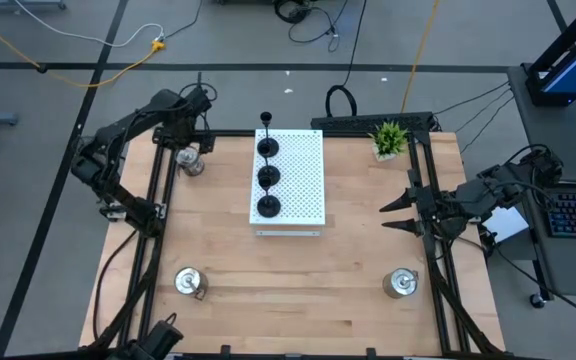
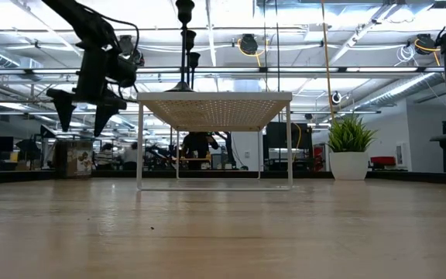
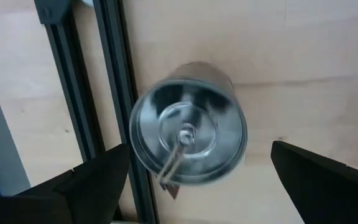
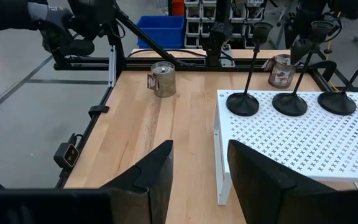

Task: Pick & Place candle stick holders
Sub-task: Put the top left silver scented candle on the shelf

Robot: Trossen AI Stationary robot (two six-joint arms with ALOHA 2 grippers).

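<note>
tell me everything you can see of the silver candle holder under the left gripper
The silver candle holder is a squat, shiny metal cylinder with a round recessed top, a small centre fitting and a thin side handle with a tag. It stands upright on the wooden table at its far left corner, against the black frame rail. The left gripper hangs above it, fingers open, not touching.

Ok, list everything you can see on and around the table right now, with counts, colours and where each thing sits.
Black candle stick holders: three, black, in a row on the board.
Silver candle stick holders: three, shiny silver; one at the far left by the left gripper, one near left, one near right.
Perforated board: one, white, table centre.
Potted plant: one, green, far right.
Left gripper: open above the far-left silver holder.
Right gripper: open, empty, at the right edge.
</note>
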